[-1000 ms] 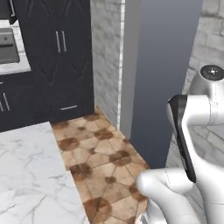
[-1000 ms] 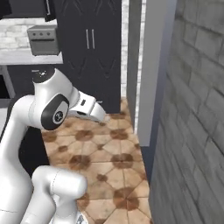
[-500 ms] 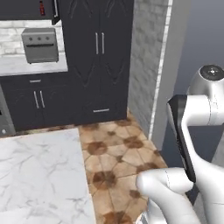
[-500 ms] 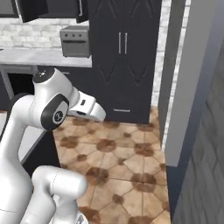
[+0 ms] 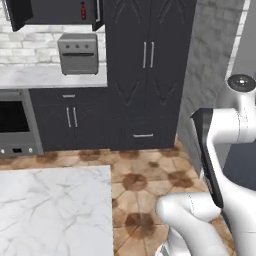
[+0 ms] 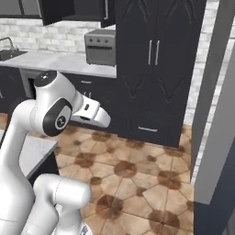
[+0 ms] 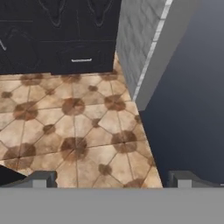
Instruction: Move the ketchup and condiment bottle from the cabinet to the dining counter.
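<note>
High on the wall at the top left, the dark cabinet (image 5: 50,15) has a door swung open. Inside it stands a small red bottle (image 5: 83,10), too small to tell whether it is the ketchup or the condiment bottle. The white marble dining counter (image 5: 50,210) lies at the lower left, and its corner (image 6: 39,149) shows beside the arm. My gripper (image 7: 113,179) is open, with its fingertips (image 7: 43,178) wide apart and nothing between them. It hangs over the brown tiled floor (image 7: 78,131), far from cabinet and counter.
A grey toaster oven (image 5: 77,52) sits on the wall counter (image 5: 45,75) under the cabinet. Tall dark pantry cupboards (image 5: 145,65) stand to its right, with an oven (image 5: 15,125) at the left. A grey brick pillar (image 7: 135,48) and a dark wall (image 7: 188,109) close in the right side.
The whole picture has shifted: the base has moved, bringing the wall counter, toaster oven and open cabinet into view. The arm keeps its pose and the gripper stays open.
</note>
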### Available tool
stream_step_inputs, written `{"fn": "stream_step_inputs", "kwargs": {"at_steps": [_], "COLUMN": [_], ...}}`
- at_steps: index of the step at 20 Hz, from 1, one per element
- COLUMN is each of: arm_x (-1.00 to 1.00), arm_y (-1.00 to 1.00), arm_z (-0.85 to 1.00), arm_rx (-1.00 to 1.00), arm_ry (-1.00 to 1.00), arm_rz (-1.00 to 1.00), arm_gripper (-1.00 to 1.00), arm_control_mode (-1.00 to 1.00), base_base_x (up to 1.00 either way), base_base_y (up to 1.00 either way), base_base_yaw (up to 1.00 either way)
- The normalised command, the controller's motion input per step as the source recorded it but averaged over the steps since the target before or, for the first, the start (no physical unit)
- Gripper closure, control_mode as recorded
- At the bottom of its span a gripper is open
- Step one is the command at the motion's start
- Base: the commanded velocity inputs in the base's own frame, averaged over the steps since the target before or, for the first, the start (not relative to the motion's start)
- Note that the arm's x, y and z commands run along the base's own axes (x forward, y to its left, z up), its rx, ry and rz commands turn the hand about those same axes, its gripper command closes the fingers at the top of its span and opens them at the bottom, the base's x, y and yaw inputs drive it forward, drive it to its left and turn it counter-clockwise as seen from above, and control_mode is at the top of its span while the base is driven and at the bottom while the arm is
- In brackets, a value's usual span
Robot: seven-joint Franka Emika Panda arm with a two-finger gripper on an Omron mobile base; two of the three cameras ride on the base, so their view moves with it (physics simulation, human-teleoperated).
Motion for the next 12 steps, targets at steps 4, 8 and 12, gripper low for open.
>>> {"fn": "stream_step_inputs", "kwargs": {"at_steps": [4,8,12], "arm_x": [0.00,0.00,0.00], "arm_y": [0.00,0.00,0.00], "arm_z": [0.00,0.00,0.00], "arm_rx": [0.00,0.00,0.00], "arm_ry": [0.00,0.00,0.00], "arm_rz": [0.00,0.00,0.00], "arm_gripper": [-1.00,-1.00,-1.00], "arm_control_mode": [1.00,1.00,1.00], "base_base_x": [0.76,0.77,0.75], "base_base_y": [-0.12,-0.21,-0.20], "base_base_yaw": [0.23,0.11,0.13]}}
